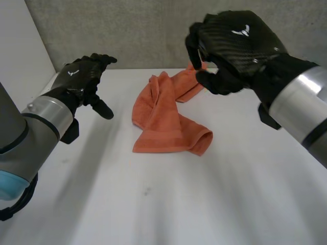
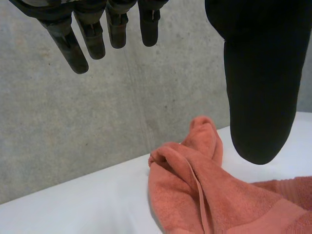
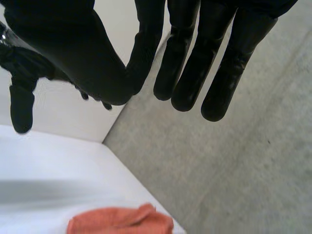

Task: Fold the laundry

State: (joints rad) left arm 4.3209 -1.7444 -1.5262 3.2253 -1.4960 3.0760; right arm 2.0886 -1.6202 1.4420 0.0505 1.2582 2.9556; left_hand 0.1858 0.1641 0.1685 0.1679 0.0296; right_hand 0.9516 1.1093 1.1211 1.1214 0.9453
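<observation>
An orange towel (image 1: 163, 122) lies crumpled in a loose heap on the white table (image 1: 179, 204), towards the back middle. My left hand (image 1: 76, 81) hovers to the left of it, fingers relaxed and spread, holding nothing. In the left wrist view the towel (image 2: 195, 195) lies below and beyond that hand's (image 2: 258, 73) thumb, apart from it. My right hand (image 1: 235, 46) is raised above the towel's far right end, fingers curled. In the right wrist view its (image 3: 73, 48) thumb meets a fingertip with nothing between them, and the towel (image 3: 122, 222) lies well below.
A grey concrete wall (image 1: 153, 30) rises right behind the table's back edge, and a white wall (image 1: 20, 41) stands at the left. Bare tabletop spreads in front of the towel and on both sides of it.
</observation>
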